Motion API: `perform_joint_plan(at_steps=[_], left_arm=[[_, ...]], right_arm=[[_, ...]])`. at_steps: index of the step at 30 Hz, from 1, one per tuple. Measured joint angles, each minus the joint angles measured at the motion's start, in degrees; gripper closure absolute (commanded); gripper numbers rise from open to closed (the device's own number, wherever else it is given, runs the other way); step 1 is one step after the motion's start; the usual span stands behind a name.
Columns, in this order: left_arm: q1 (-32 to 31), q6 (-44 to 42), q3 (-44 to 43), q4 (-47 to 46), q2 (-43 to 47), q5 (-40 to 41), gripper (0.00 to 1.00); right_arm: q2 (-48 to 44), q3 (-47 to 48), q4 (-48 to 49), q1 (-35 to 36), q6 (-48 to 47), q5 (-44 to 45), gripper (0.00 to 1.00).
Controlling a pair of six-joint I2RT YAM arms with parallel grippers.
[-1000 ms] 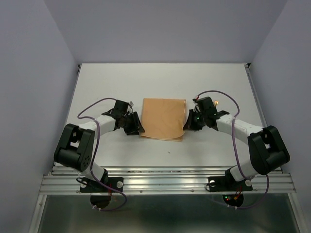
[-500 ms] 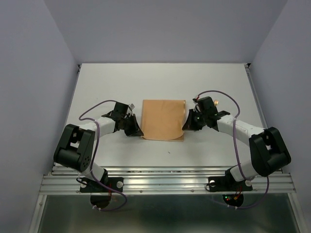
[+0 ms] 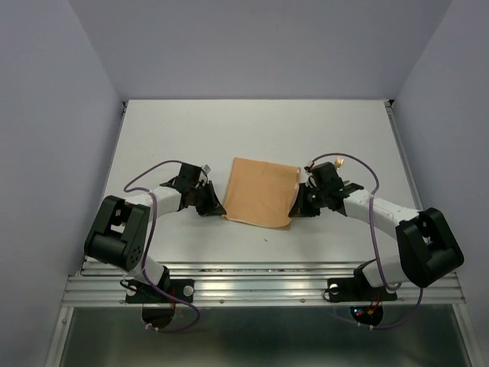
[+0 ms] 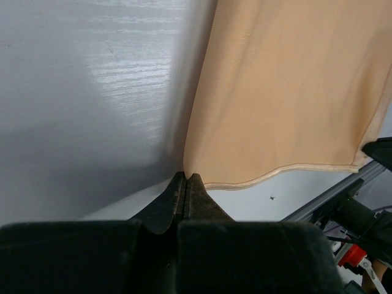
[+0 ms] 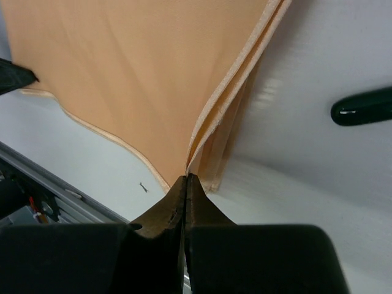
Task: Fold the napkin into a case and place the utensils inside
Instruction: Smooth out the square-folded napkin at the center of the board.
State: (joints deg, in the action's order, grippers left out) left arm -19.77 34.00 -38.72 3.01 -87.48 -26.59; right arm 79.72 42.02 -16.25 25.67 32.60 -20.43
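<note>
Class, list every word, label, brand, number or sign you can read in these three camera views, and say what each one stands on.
None: no view shows any readable text.
The napkin is plain, with no print or label.
The table carries no writing or sign.
The arms show no marking clear enough to read at this size.

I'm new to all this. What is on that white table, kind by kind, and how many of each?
Napkin: 1
Robot arms: 2, the left arm and the right arm
Utensil: 1 in clear view; I cannot tell if there are more
Total: 4
</note>
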Motion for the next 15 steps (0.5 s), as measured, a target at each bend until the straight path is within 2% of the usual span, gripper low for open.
perform_joint_plan(at_steps=[2,7,8,10,15], left_arm=[[0.0,0.4,0.2,-0.3,0.0,0.0,1.00],[0.0,1.1,0.8,-0.8,0.0,0.1,1.00],[0.0,1.2,0.8,-0.8,0.0,0.1,1.00],[0.0,1.4,0.9,-0.9,0.1,0.2,1.00],[0.0,1.9,1.7,-1.2,1.6,0.5,1.00]], right_arm=[[0.0,-2.0,0.0,0.3,0.6,0.0,0.98],[1.2,-5.2,0.7,0.9,1.8,0.1,0.82],[2.0,-5.7,1.1,1.0,2.0,0.3,0.76],[2.8,-6.2,1.5,1.2,2.4,0.5,0.57],[2.8,-5.4,2.4,1.5,2.3,0.7,0.51]])
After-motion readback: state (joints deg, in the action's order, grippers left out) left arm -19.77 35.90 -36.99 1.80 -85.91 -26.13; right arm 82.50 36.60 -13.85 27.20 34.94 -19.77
